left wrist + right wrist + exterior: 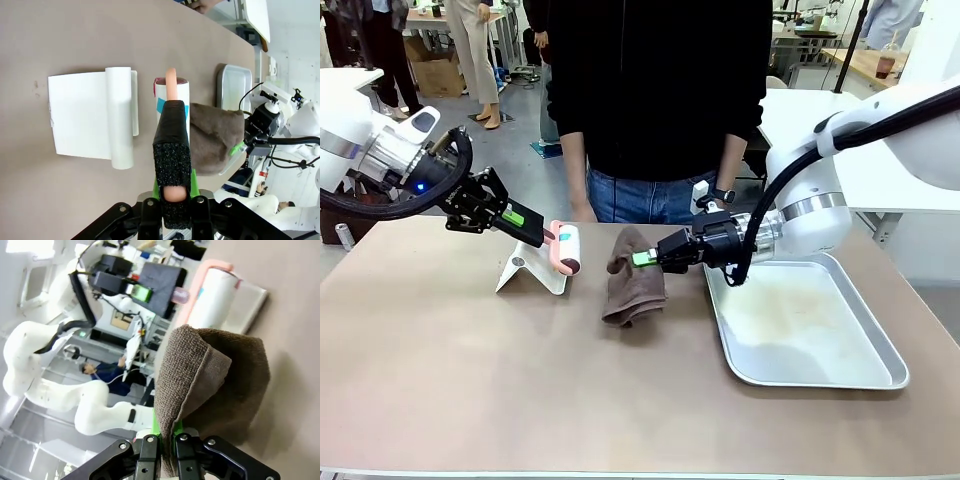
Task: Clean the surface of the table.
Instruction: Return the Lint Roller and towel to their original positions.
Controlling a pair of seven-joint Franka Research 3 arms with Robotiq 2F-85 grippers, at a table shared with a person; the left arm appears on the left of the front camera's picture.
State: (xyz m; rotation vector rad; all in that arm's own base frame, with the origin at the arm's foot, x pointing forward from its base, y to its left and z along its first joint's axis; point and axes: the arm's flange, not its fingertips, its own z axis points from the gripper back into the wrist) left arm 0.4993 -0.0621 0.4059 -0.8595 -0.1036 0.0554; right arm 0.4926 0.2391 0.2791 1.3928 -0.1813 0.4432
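The brownish table (pixel 470 380) spans the front view. My left gripper (pixel 542 236) is shut on the pink handle of a lint roller (pixel 568 248), whose white roll hangs above the table beside a white stand (pixel 533 270). In the left wrist view the handle runs between the black fingers (pixel 172 150) to the roll (pixel 172 97). My right gripper (pixel 640 258) is shut on the top of a brown towel (pixel 635 280), which hangs down with its lower folds above the table. In the right wrist view the towel (pixel 210 380) rises from the closed gripper (pixel 167 442).
A silver tray (pixel 800 320) with a smeared bottom lies at the right, just under my right arm. A person in a black top stands at the far edge, hands near the table. The near half of the table has free room.
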